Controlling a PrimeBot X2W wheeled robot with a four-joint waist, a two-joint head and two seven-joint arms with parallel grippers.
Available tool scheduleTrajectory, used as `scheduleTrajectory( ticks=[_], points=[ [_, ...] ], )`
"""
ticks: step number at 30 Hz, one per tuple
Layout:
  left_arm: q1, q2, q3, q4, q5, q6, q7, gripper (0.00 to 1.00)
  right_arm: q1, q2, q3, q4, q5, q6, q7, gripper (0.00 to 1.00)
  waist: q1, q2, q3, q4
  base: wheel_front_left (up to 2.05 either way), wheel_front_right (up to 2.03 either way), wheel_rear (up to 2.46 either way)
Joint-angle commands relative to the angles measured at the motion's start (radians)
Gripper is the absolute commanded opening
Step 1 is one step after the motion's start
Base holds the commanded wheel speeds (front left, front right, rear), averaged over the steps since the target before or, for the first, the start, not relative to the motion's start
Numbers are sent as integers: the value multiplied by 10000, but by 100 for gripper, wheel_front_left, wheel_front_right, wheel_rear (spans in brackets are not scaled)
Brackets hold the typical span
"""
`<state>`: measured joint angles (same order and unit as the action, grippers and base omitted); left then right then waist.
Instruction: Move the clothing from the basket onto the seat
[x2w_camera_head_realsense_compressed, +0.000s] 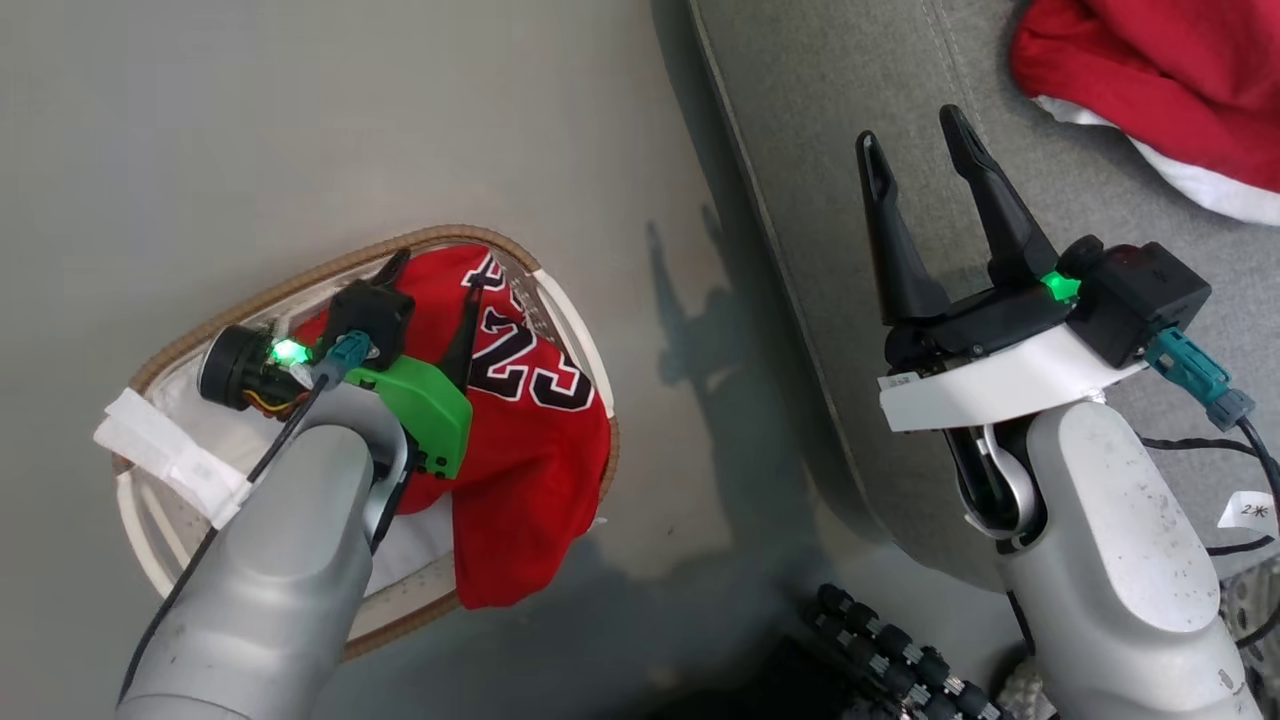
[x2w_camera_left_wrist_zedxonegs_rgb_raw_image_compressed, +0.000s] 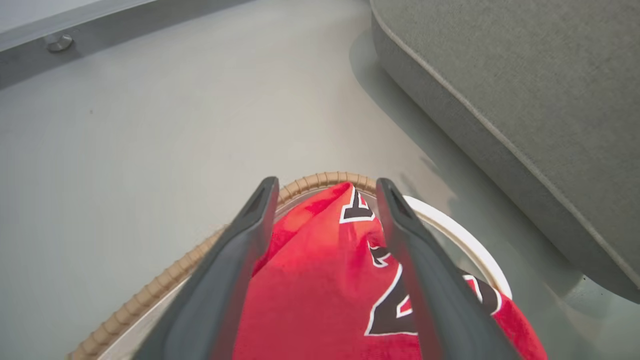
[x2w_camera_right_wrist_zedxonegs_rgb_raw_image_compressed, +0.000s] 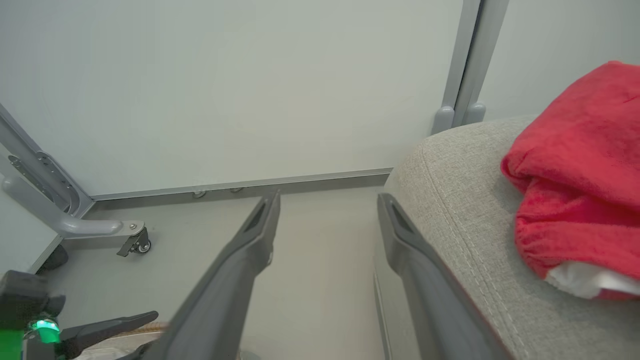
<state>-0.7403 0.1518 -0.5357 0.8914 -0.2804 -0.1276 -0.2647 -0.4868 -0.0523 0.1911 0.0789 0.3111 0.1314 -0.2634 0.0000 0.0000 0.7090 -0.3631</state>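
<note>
Head view: jersey (x2w_camera_head_realsense_compressed: 520, 440) across basket (x2w_camera_head_realsense_compressed: 230, 305) rim

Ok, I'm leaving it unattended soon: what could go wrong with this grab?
The left gripper's open fingers straddle the jersey close to the rim of the basket; closing there might catch the rim or white liner and drag the basket. The jersey hangs over the rim, so a shallow pinch could drop it on the floor short of the seat.
</note>
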Motion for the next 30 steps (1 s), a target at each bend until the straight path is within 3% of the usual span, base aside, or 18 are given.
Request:
scheduleTrajectory(
  ticks=[1, 11, 30],
  points=[
    [-332, 215, -192, 146, -166, -38, 6, 100, -136, 15, 36, -46, 68, -14, -21, 100, 0, 0, 807, -684, 0, 0, 0],
    [-1294, 527, -2098, 1573, -1365, -37, 79, 100, 70, 11, -72, -207, 2, -14, -21, 100, 0, 0, 1261, -586, 0, 0, 0],
    [-1697, 288, -4521, 3121, -2618, -31, 1385, 100, -32, 1, -180, -290, -144, -14, -21, 100, 0, 0, 1706, -196, 0, 0, 0]
  ],
)
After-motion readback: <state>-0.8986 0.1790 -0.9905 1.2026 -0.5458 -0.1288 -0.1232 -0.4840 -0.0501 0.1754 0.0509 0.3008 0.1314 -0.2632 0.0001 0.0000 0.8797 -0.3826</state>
